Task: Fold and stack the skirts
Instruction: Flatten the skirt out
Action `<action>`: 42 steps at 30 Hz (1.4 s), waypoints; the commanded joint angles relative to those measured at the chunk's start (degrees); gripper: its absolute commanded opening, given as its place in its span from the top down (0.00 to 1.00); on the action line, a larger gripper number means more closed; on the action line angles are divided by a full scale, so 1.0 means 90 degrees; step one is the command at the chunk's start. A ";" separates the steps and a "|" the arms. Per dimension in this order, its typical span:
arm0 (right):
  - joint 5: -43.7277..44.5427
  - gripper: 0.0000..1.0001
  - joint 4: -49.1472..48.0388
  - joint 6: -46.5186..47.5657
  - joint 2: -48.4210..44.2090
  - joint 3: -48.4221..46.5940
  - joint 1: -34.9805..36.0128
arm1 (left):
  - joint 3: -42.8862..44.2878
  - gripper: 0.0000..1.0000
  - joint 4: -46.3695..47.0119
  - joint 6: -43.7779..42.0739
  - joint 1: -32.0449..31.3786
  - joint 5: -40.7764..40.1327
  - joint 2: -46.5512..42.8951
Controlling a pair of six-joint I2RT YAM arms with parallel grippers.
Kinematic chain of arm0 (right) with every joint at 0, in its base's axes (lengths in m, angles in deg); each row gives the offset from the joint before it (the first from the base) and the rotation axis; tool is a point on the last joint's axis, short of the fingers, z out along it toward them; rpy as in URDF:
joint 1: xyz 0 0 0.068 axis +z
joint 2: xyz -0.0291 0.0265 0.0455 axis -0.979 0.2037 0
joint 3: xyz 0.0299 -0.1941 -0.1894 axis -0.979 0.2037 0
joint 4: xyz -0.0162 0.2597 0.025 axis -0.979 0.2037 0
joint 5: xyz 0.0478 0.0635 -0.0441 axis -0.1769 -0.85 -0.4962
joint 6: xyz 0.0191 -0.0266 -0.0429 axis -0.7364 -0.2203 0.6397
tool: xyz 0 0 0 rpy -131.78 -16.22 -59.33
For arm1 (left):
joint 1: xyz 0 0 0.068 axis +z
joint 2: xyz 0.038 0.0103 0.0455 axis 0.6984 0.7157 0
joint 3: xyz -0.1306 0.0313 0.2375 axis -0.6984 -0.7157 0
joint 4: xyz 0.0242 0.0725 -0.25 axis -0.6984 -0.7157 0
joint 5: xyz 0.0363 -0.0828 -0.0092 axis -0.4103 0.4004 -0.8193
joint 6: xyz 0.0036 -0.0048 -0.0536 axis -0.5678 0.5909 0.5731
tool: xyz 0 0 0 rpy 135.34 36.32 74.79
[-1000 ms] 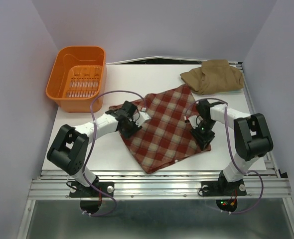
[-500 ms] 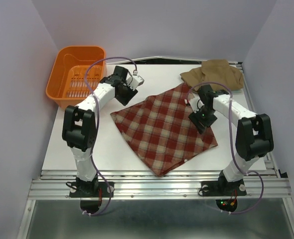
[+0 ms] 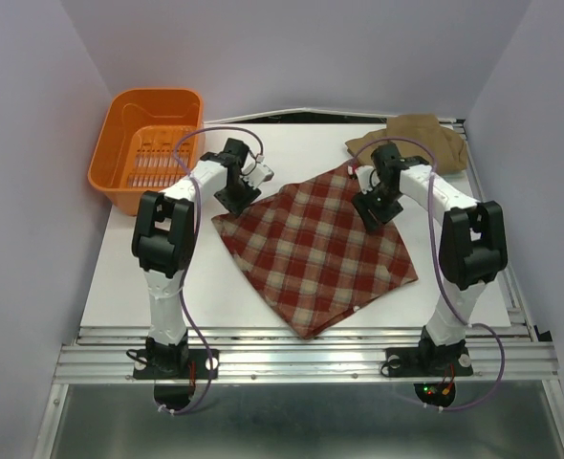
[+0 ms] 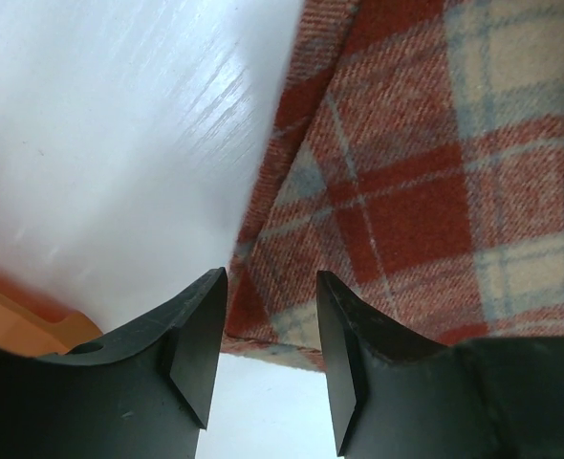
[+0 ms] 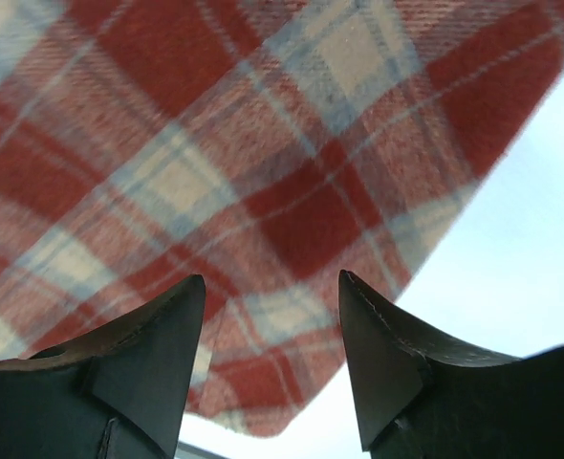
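Plaid skirt (image 3: pixel 311 253) lies flat just right of orange basket (image 3: pixel 129 196); tan skirt (image 3: pixel 416 143) is bunched farther right of basket. Left gripper (image 4: pixel 271 292) and right gripper (image 5: pixel 271 287) are both spread, holding nothing, over plaid's far corners. Risk: uneven pinches drag cloth askew, crooked fold. Count: two skirts visible, one basket, two grippers.

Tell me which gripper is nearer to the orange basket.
Left. The left gripper is just right of the orange basket, over the left corner of the plaid skirt; the right gripper is over the skirt's opposite side.
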 commanded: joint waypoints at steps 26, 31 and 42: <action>0.0501 0.39 -0.0878 -0.0379 0.0683 0.0689 -0.0050 | -0.0214 1.00 -0.0474 -0.0374 0.0334 -0.0118 -0.0259; 0.0541 0.40 -0.0887 -0.0359 0.0654 0.0719 -0.0050 | -0.0613 1.00 -0.0641 -0.0657 0.0491 -0.0235 -0.0804; 0.0541 0.40 -0.0936 -0.0330 0.0664 0.0699 -0.0050 | -0.1494 0.83 -0.0358 -0.0951 0.0530 -0.0949 -0.1304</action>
